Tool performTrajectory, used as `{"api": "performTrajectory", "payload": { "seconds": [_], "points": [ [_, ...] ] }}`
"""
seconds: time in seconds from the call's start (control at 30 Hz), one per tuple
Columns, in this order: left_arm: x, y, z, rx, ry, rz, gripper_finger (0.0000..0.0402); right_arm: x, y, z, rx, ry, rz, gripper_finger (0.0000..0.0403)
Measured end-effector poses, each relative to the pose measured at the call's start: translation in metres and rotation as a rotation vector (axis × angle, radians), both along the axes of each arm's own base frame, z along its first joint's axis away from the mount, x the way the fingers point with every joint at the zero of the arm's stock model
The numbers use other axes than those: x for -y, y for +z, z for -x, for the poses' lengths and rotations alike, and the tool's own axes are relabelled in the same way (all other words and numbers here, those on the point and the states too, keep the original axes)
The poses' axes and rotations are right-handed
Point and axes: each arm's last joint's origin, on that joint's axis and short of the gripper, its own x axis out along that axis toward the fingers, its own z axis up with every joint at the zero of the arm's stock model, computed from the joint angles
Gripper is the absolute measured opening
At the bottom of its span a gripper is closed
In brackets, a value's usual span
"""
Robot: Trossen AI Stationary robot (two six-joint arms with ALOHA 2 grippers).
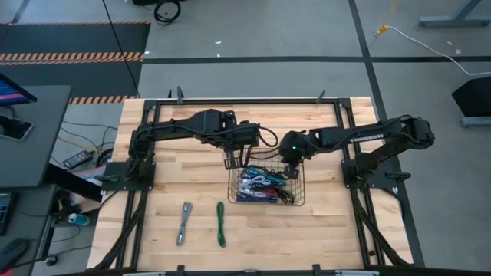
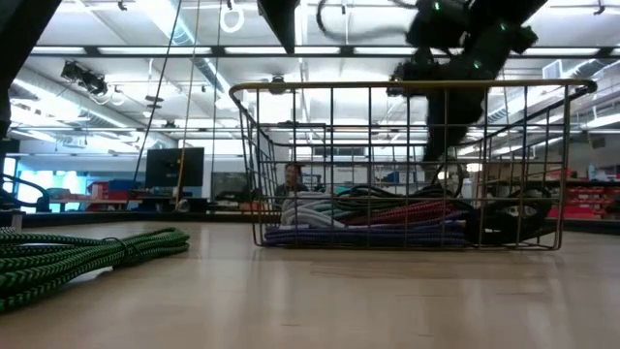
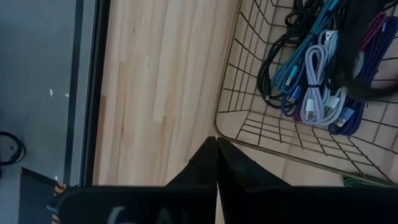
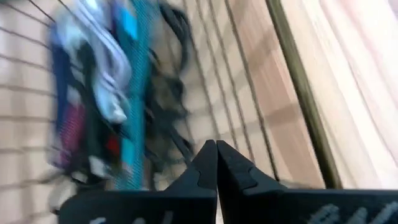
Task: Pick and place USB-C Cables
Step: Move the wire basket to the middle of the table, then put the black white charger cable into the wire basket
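A brass-coloured wire basket [image 1: 266, 205] stands mid-table and holds several coiled USB-C cables [image 1: 262, 185]: blue, teal, white, purple, red and black ones [image 3: 314, 87]. Two more cables lie on the bare table toward its near edge, a grey one [image 1: 184, 222] and a green one [image 1: 221, 224] [image 2: 87, 257]. My left gripper [image 3: 216, 144] is shut and empty, and hovers outside the basket's far-left corner [image 1: 230, 159]. My right gripper [image 4: 216, 148] is also shut and empty. It hangs over the far right part of the basket [image 1: 290, 165] and dips inside the rim [image 2: 433, 155].
The basket's rim [image 2: 407, 87] stands well above the tabletop. Black frame rails run along the table's edges [image 1: 230, 100]. Bare wood lies left of the basket and along the near edge around the two loose cables. A person shows far off in the room [image 2: 291, 177].
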Motion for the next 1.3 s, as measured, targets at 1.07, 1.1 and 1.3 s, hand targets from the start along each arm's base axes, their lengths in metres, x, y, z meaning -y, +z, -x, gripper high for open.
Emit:
{"api": "performTrajectory", "payload": {
  "seconds": [1.07,1.1,1.3],
  "points": [
    [0.095,-0.001,0.011,0.198,0.371,0.207,0.0002,-0.021,0.255,0.102,0.576,0.141,0.374,0.0],
    [0.102,-0.001,0.013,0.208,0.389,0.221,0.0002,-0.021,0.255,0.104,0.574,0.14,0.372,0.0],
    [0.15,-0.001,0.029,0.276,0.509,0.313,0.0001,-0.021,0.252,0.115,0.541,0.118,0.336,0.0001]
  ]
}}
